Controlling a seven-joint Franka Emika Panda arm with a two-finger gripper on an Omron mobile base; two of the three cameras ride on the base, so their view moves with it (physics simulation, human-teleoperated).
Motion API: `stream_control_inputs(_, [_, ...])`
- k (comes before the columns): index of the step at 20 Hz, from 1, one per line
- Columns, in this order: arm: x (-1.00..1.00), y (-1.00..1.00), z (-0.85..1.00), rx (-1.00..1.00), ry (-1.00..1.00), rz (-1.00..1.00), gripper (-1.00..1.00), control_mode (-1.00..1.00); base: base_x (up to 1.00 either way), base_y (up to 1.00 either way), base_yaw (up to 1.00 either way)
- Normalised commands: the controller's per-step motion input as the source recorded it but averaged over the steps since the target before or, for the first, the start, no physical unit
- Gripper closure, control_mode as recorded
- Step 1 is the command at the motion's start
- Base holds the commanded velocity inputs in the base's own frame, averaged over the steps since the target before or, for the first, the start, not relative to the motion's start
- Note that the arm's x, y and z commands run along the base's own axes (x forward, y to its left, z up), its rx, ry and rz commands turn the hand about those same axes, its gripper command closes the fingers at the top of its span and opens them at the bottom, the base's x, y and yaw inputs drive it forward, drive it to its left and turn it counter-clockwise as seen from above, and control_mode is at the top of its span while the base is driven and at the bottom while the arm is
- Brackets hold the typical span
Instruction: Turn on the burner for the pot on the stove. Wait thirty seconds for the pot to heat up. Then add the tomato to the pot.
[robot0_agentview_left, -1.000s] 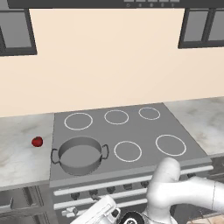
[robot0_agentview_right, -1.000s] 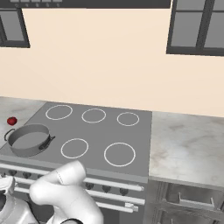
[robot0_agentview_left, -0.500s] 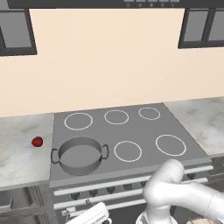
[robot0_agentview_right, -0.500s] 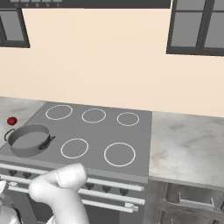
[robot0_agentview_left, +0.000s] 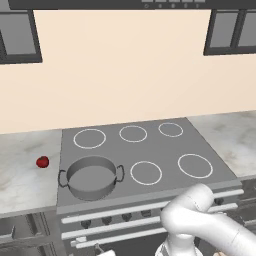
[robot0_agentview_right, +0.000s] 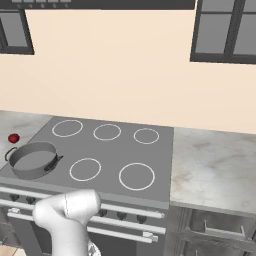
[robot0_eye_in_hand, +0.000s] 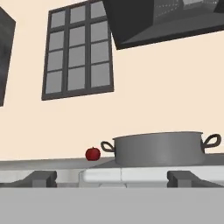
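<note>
Step one, burner on: judging by the low hand view, the arm is down at the stove (robot0_agentview_left: 150, 150) front. Next move needs the pot's (robot0_agentview_left: 91, 176) knob found and turned. Claw state: can't tell. Pot empty, front-left ring; tomato (robot0_agentview_left: 42, 161) on counter left of it.

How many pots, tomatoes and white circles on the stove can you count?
Low wide round grey metal pot with two loop handles: 1
Small round red tomato on the marbled counter: 1
White ring outlines on the flat grey stove, not counting any hidden under the pot: 5
Total: 7
</note>
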Motion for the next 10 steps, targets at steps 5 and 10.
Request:
stream_control_inputs(5, [0.06, 0.00, -0.08, 0.04, 0.00, -0.04, -1.00, -1.00, 0.00, 0.00, 0.00])
stream_control_inputs(10, [0.11, 0.00, -0.12, 0.12, 0.00, -0.17, -1.00, -1.00, 0.00, 0.00, 0.00])
